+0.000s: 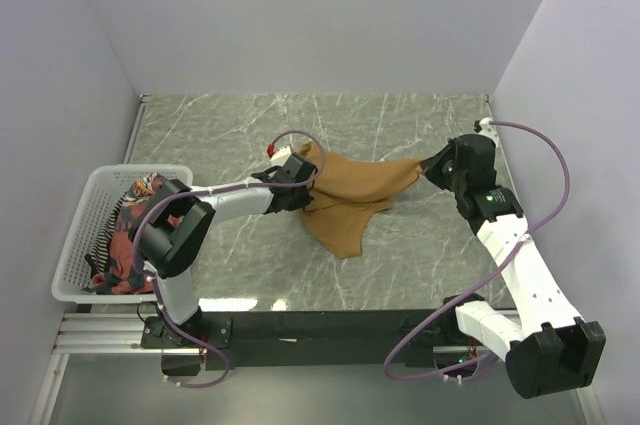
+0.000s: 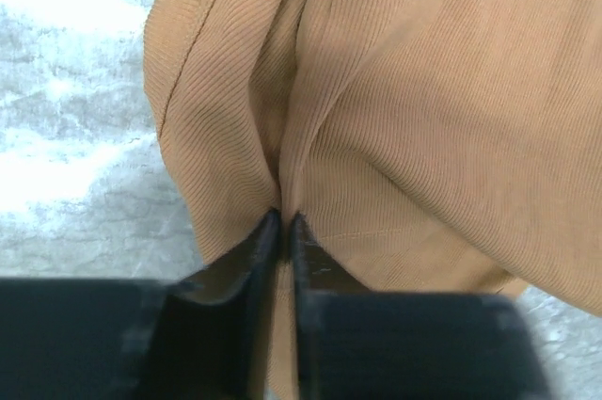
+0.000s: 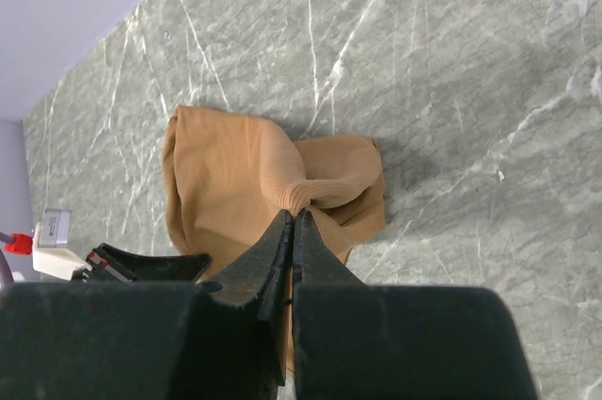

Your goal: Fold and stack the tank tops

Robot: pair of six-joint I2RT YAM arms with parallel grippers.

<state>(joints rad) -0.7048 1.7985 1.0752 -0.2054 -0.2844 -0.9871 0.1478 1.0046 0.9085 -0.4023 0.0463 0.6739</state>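
The black rail [image 1: 330, 325] carrying both arm bases runs along six o'clock. At nine o'clock, the white basket [image 1: 78, 240] holds the rust-red tank top [image 1: 125, 245] and the striped tank top [image 1: 108, 228], crumpled together. At the centre of the table [image 1: 230, 135], the left gripper [image 1: 308, 177] is clamped on the left edge of the tan tank top [image 1: 355, 195]. The cloth stretches toward three o'clock, where the right gripper [image 1: 428, 167] pinches its other corner tight.

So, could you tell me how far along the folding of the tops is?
Nothing is folded or stacked yet. In hand: the left pincer and right pincer each pinch a side of the tan top, drawn out between them. Left: folding it, then the red top lying in the basket.
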